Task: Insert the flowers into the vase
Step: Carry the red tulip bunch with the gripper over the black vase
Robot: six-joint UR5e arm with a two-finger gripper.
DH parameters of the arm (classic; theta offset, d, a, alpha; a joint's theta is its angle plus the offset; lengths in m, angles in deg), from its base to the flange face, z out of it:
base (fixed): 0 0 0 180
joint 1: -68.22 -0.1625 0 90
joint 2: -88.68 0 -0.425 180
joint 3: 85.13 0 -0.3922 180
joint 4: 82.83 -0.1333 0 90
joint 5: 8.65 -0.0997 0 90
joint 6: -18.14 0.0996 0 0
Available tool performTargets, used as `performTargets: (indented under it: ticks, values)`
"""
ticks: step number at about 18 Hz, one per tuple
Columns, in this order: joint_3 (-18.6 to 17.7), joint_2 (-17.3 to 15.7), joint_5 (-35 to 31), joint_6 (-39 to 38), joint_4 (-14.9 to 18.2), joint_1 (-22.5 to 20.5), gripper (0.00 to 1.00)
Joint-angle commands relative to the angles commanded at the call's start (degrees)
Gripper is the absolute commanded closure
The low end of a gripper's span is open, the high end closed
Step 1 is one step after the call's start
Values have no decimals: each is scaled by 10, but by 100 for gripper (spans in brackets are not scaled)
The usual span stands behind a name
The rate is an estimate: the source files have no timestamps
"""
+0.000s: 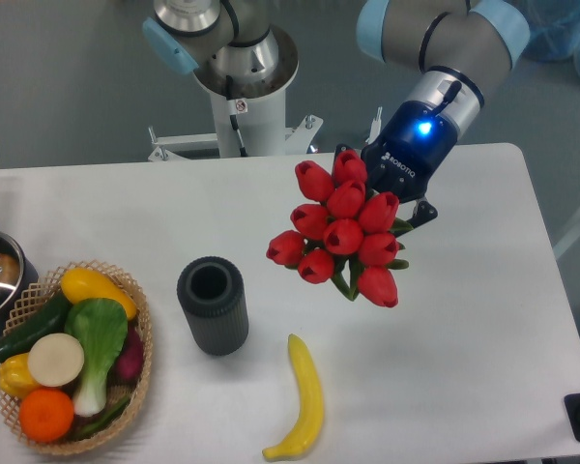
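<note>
Over your white tabletop (pixel 483 319), the tool (pixel 406 215) grips the flowers (pixel 343 232) aloft, clear to travel left to the vase (pixel 213 304)

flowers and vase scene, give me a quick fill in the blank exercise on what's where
1. The hand holds a bunch of ____ flowers above the table.
2. The vase stands upright between the woven basket and the ____.
3. The mouth of the vase is ____, with no stems in it.
4. The cut white radish lies in the ____.

Missing words: red; banana; empty; basket
</note>
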Motion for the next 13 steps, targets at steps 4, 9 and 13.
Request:
performTargets:
  ticks: [4, 9, 13]
  values:
    - [-6, 4, 35, 30, 0, 19, 67]
    - [1, 27, 88, 36, -17, 47, 67]
    - [-34, 31, 175, 93, -26, 55, 67]
